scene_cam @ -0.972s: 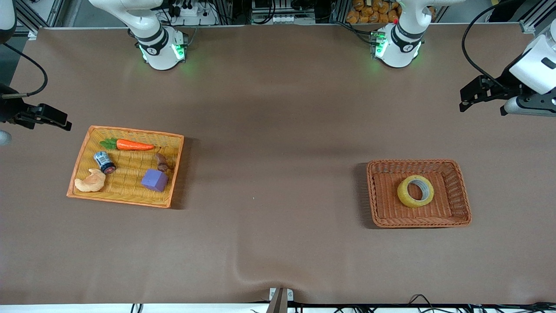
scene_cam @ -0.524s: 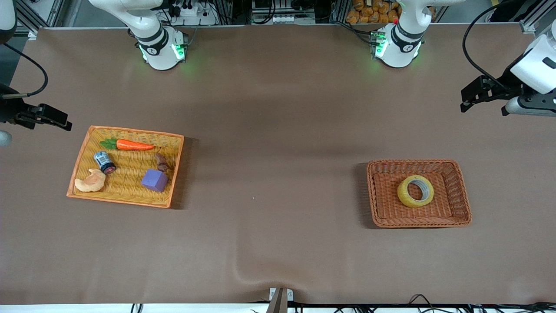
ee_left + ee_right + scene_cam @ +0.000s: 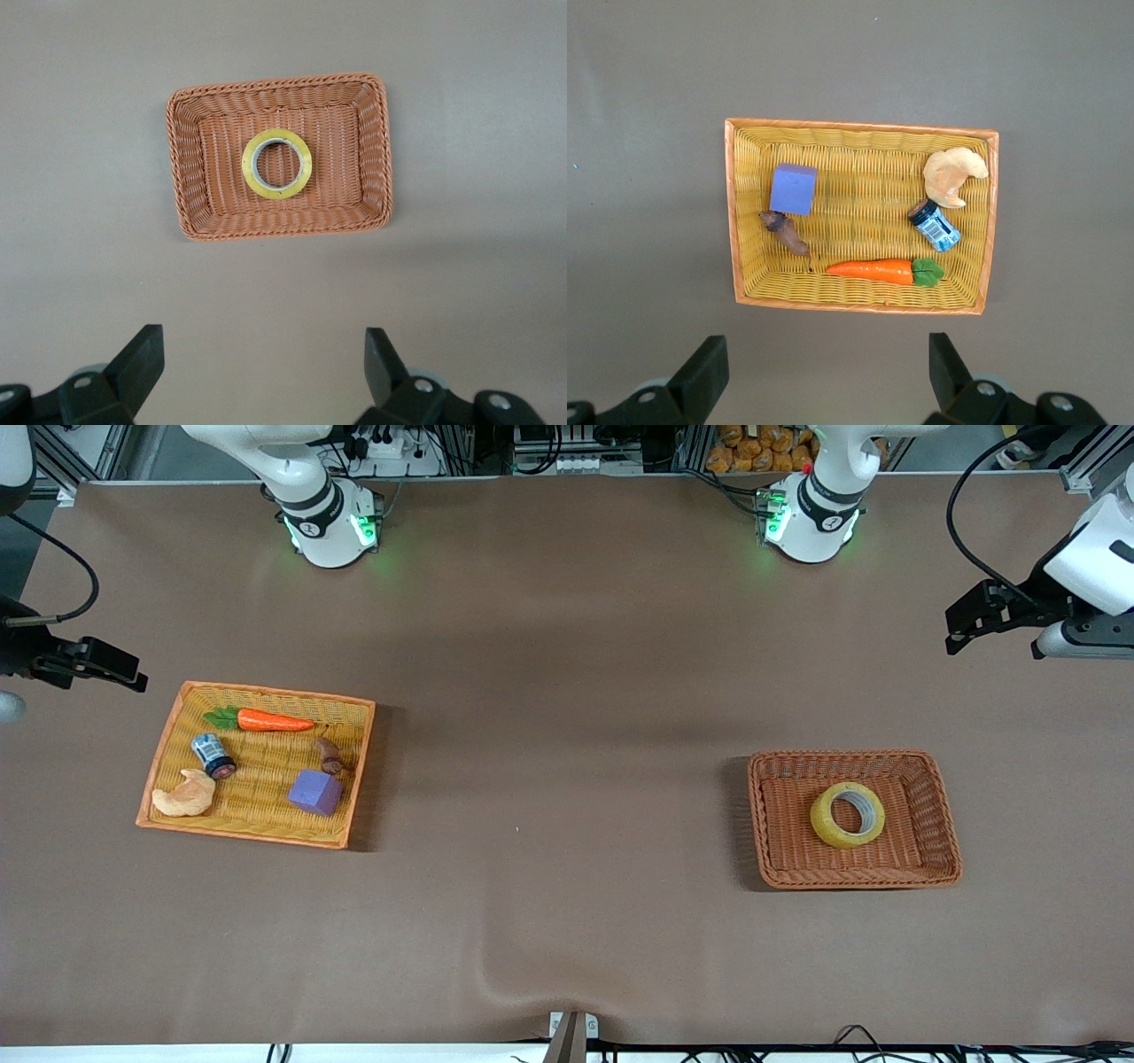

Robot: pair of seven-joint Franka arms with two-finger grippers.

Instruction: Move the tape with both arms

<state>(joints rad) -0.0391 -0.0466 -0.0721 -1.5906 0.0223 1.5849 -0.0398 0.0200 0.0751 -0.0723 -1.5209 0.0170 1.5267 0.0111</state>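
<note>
The tape, a yellowish ring, lies flat in the brown wicker basket toward the left arm's end of the table. In the left wrist view the tape rests in the middle of that basket. My left gripper hangs open and empty over bare tabletop at its end of the table, clear of the basket. Its fingers stand wide apart around my left gripper. My right gripper is open and empty over the table's edge beside the yellow basket, shown as my right gripper.
A yellow wicker basket toward the right arm's end holds a carrot, a purple cube, a croissant toy, a small jar and a brown piece. Brown tabletop spans between the two baskets.
The left arm has drifted slightly outward toward its end of the table. The right arm, the tape and both baskets have not moved.
</note>
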